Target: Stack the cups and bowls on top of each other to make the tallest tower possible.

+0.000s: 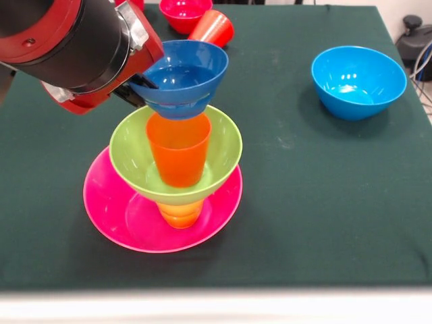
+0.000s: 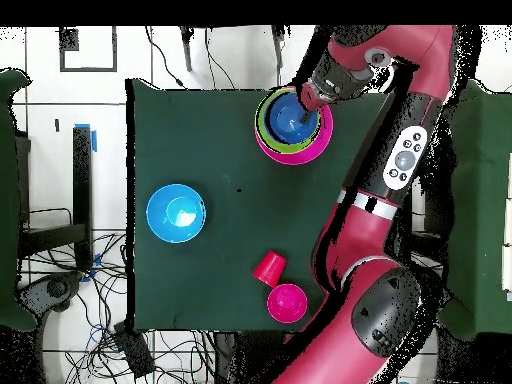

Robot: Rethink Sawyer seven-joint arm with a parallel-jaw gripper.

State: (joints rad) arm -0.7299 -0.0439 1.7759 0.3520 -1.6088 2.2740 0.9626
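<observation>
The tower stands at the table's near left in the front view. A wide pink bowl point(image 1: 115, 229) is at the bottom. A yellow-orange cup point(image 1: 181, 214) stands in it, with a lime green bowl point(image 1: 135, 152) on that. An orange cup point(image 1: 179, 152) stands in the green bowl, and my gripper holds a small dark blue bowl point(image 1: 185, 74) above it, slightly tilted. My gripper point(image 1: 138, 89) is at the blue bowl's left rim, one finger inside the bowl and one outside, shut on the rim. In the overhead view the gripper point(image 2: 308, 103) is over the blue bowl's upper right rim.
A light blue bowl point(image 1: 358, 81) stands alone at the right, also seen in the overhead view point(image 2: 176, 213). A red cup point(image 1: 212, 28) lies on its side next to a small red bowl point(image 1: 183, 12) at the far edge by the robot. The arm hangs over the tower's left side.
</observation>
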